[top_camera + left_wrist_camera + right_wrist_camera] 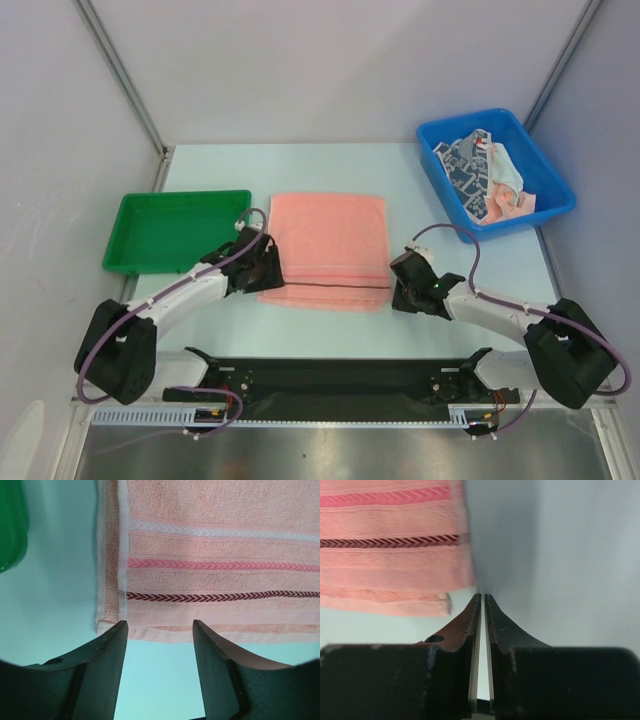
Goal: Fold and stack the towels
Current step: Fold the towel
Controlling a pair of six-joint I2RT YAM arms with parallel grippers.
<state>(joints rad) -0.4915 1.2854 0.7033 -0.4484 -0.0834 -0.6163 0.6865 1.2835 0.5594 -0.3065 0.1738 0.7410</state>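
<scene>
A salmon-pink towel lies folded flat in the middle of the table, with white, pink and dark red stripes near its front edge. My left gripper is at its near-left corner. It is open, its fingertips reach just to the hem, and nothing is between them. My right gripper sits just off the near-right corner. It is shut with its tips together and no cloth between them. More towels, navy-and-white patterned, white and pink, lie crumpled in the blue bin.
A green tray stands left of the pink towel, close to my left arm, and its edge shows in the left wrist view. The blue bin is at the back right. Grey walls close in the table's sides and back.
</scene>
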